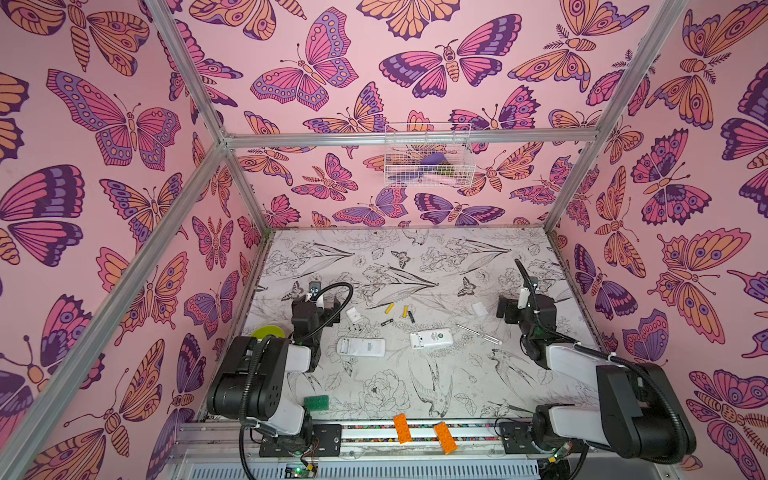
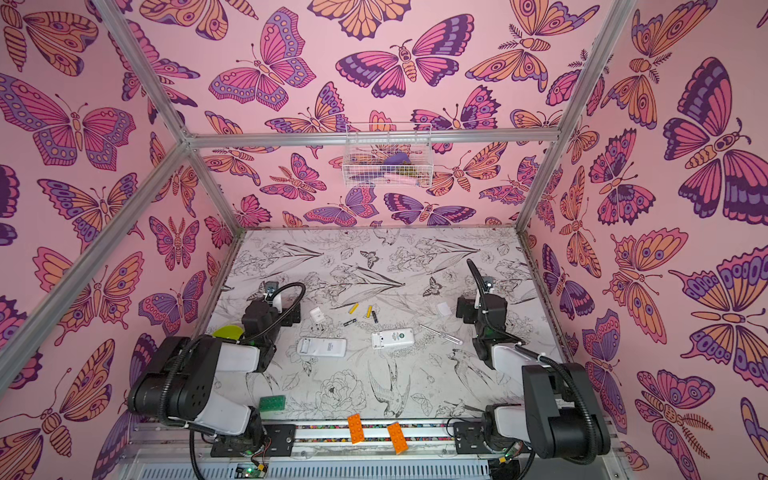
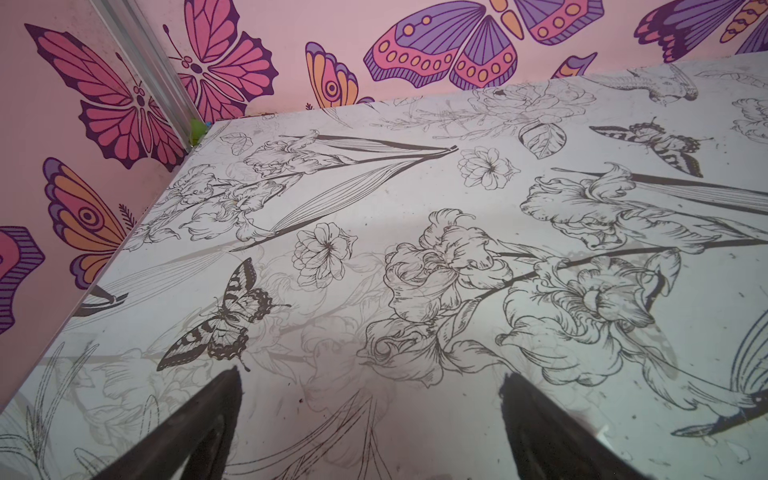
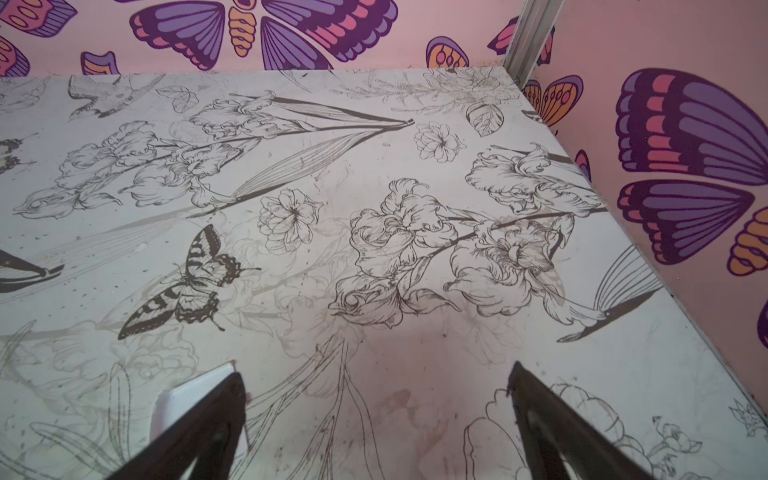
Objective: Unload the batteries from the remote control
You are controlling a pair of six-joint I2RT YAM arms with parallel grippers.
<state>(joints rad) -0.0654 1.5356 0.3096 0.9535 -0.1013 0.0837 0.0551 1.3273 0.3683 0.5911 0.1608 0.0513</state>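
Two white remote controls (image 1: 360, 347) (image 1: 431, 338) lie back-up mid-table, seen in both top views (image 2: 321, 347) (image 2: 393, 338). Just behind them on the table lie the batteries: two yellow (image 1: 389, 308) (image 1: 405, 311) and two black (image 1: 387, 322) (image 1: 410, 317). My left gripper (image 1: 315, 305) (image 3: 371, 374) stands open over bare table left of them, with nothing between its fingers. At the right my right gripper (image 1: 524, 305) (image 4: 376, 370) is open and empty too, one finger beside a small white cover (image 4: 187, 399) (image 1: 480, 308). Neither wrist view shows the batteries or the remotes.
Another white cover (image 1: 353, 314) lies left of the batteries. A clear-handled screwdriver (image 1: 478, 333) lies right of the remotes. A yellow-green disc (image 1: 268, 332), a green brick (image 1: 316, 402) and two orange bricks (image 1: 402, 428) (image 1: 445, 436) sit near the front. A wire basket (image 1: 428, 156) hangs on the back wall.
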